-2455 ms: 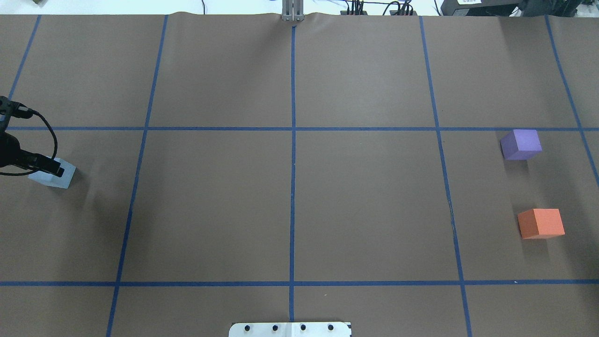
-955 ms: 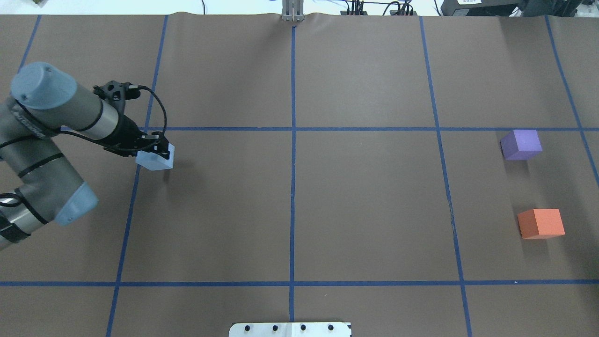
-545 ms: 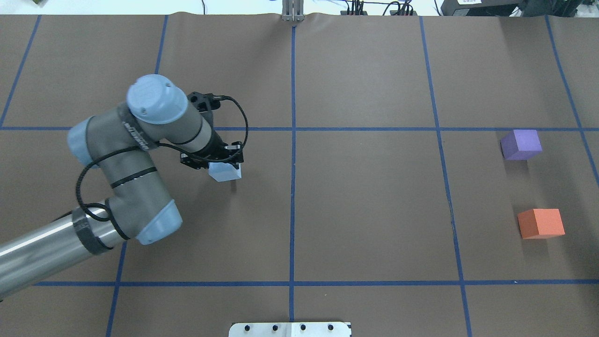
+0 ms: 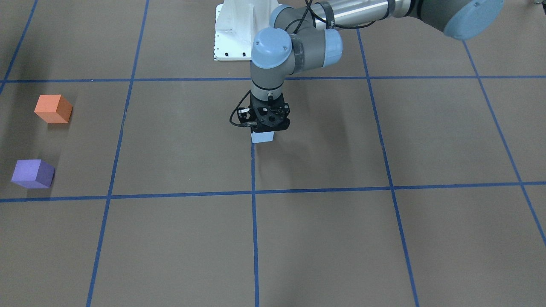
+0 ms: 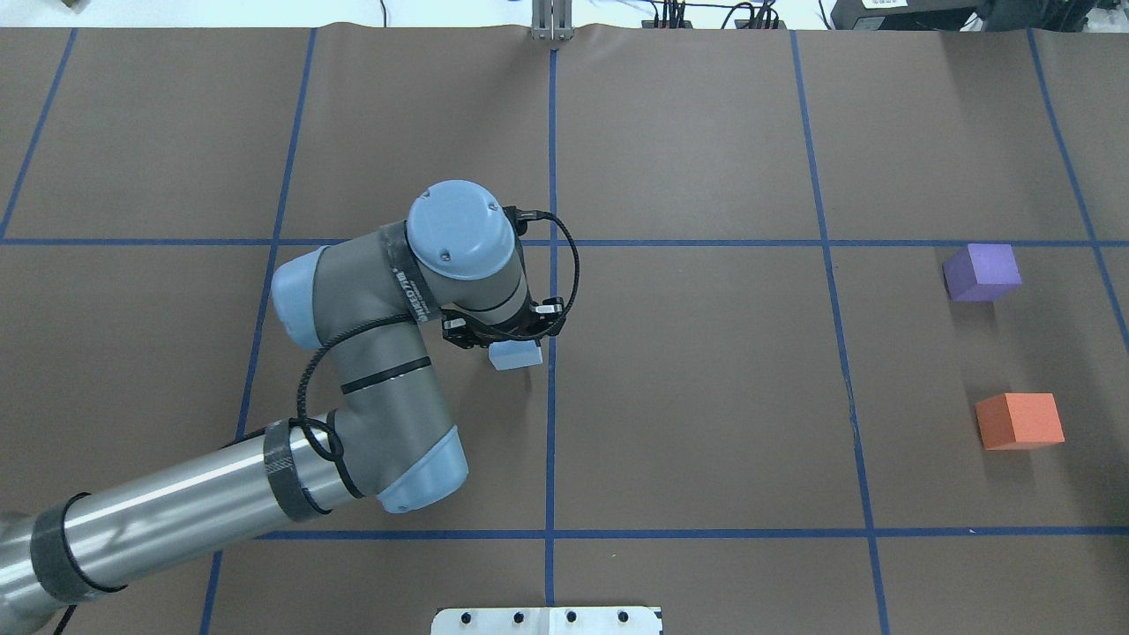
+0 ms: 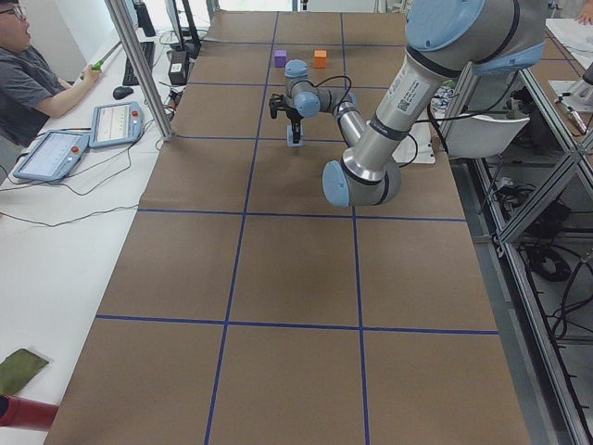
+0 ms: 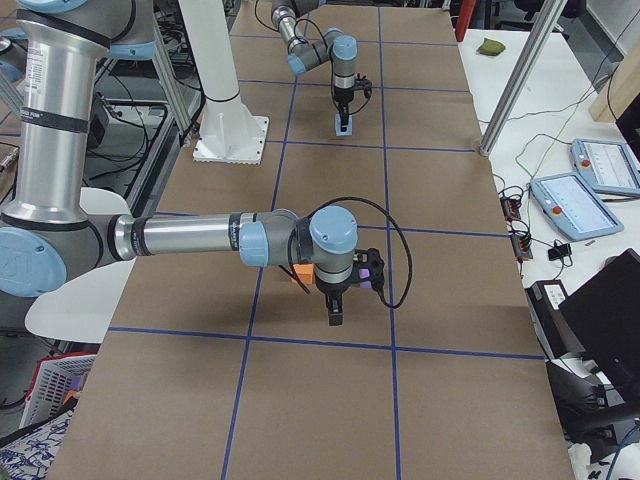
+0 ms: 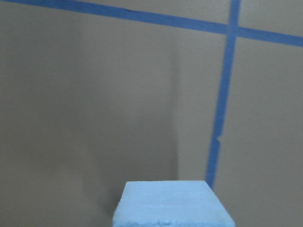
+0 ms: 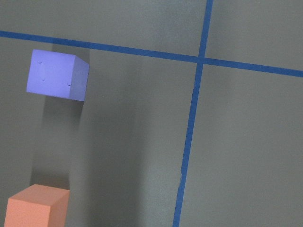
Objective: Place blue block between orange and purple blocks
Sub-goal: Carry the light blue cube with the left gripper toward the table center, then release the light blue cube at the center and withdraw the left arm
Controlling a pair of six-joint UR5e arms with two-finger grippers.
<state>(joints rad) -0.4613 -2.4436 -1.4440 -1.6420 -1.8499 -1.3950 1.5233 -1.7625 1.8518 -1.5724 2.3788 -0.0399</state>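
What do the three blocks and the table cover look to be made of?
The blue block, purple block and orange block: probably foam; matte, no glare, small dents on the purple one. The table cover: likely brown paper; flat matte, rippled at its far edge.

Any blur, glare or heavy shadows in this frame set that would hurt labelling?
Left wrist view: soft overall, the blue block cropped at the bottom edge. Right wrist view: sharp, the purple block throws a long shadow downward. Overhead view: even light, no glare, the orange block crisp.
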